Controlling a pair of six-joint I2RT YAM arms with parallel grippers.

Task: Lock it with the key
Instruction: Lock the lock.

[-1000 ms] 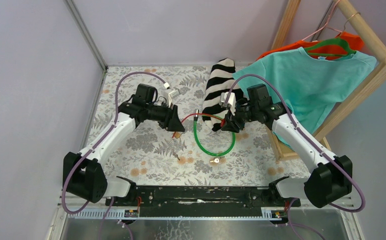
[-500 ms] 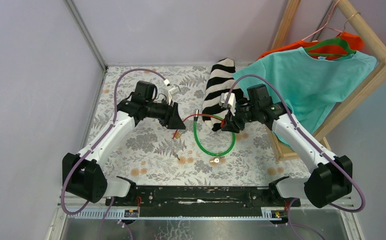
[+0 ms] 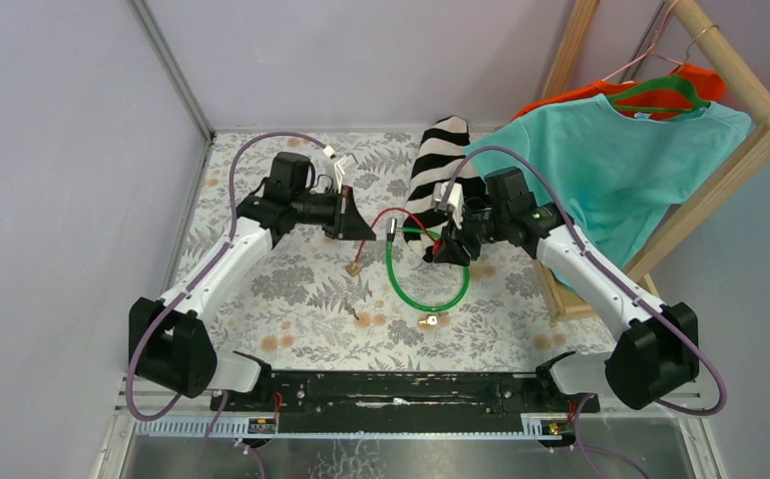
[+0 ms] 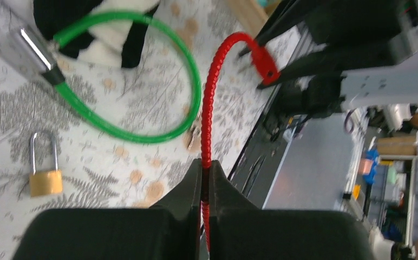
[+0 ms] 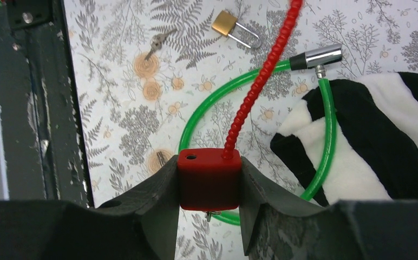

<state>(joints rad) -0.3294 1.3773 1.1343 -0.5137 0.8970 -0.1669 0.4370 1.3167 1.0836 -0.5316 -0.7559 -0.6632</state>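
The red lock body (image 5: 209, 184) sits between the fingers of my right gripper (image 5: 209, 161), which is shut on it above the table. A small bit of metal shows under the body. Its ribbed red cable (image 4: 209, 108) arcs left into my left gripper (image 4: 206, 165), which is shut on the cable. In the top view the left gripper (image 3: 366, 230) and right gripper (image 3: 451, 249) face each other with the red cable (image 3: 401, 215) between them. A loose key (image 5: 155, 42) lies on the fern-print table (image 3: 261, 299), seen from above as the key (image 3: 361, 319).
A green cable loop (image 3: 431, 299) with a chrome end (image 5: 318, 56) lies on the table, partly on top of a black-and-white striped cloth (image 3: 441, 160). A brass padlock (image 3: 355, 267) lies by it, another small key (image 3: 427, 321) nearer. A wooden rack with hung shirts (image 3: 620, 160) stands right.
My left gripper was open and has shut on the red cable, moving right and up toward the right gripper. The cable now arches higher. The right gripper holds as before.
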